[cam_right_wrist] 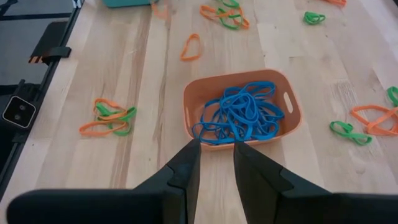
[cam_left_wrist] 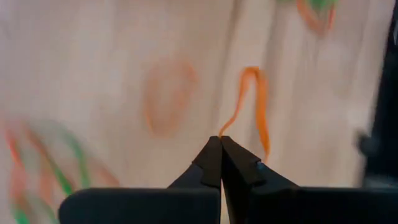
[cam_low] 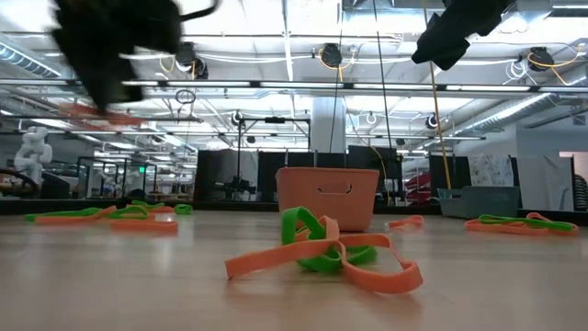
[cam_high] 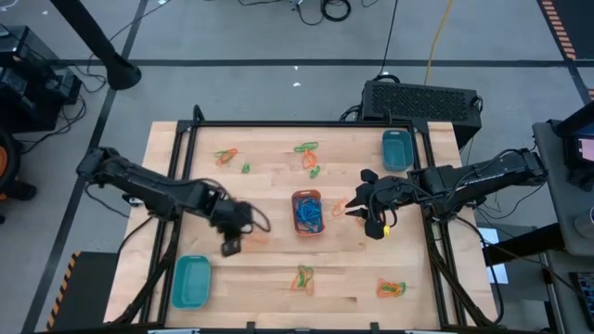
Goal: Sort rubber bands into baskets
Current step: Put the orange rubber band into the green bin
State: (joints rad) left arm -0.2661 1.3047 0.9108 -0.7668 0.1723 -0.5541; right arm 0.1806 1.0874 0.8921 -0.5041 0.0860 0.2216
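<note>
Left gripper (cam_left_wrist: 221,142) pinches a thin orange rubber band (cam_left_wrist: 254,102), lifted for carrying, at 8 o'clock from the orange plastic basket (cam_high: 307,212). Right gripper (cam_right_wrist: 214,151) unclenched, empty, at its 3 o'clock.

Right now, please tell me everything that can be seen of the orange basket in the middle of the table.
The orange basket is a small rounded-rectangle tray that looks like smooth plastic, with a slot handle cut into its end walls. It sits upright and flat on the wooden table, near its centre, between the two arms. Inside lies a tangled heap of blue rubber bands; no other colour shows in it. Nothing grips it: the right gripper is well above the table, off to its right, fingers open.
</note>
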